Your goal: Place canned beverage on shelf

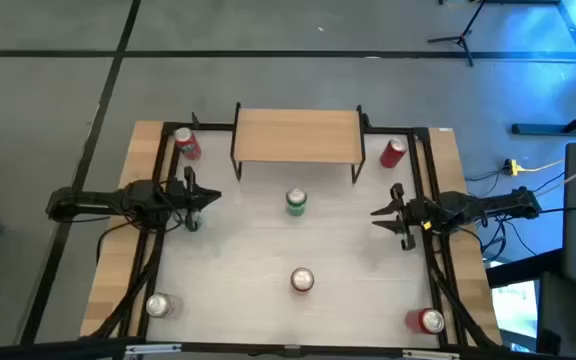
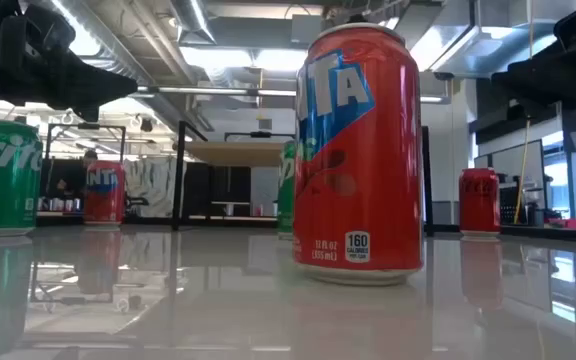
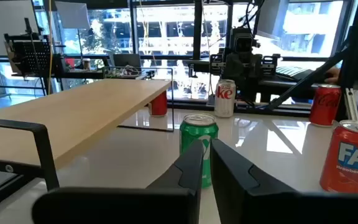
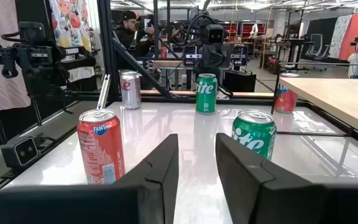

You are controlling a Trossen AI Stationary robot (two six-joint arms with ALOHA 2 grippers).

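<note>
The shelf, a light-wood board on thin black legs, stands at the table's far middle and also shows in the left wrist view. A green can stands upright just in front of it. A red Fanta can stands nearer the front edge and fills the low view. My left gripper is shut and empty, left of the green can, pointing at it. My right gripper is open and empty, right of the green can.
A red can stands left of the shelf and another right of it. One can stands at the near left corner and one at the near right. A person sits beyond the table.
</note>
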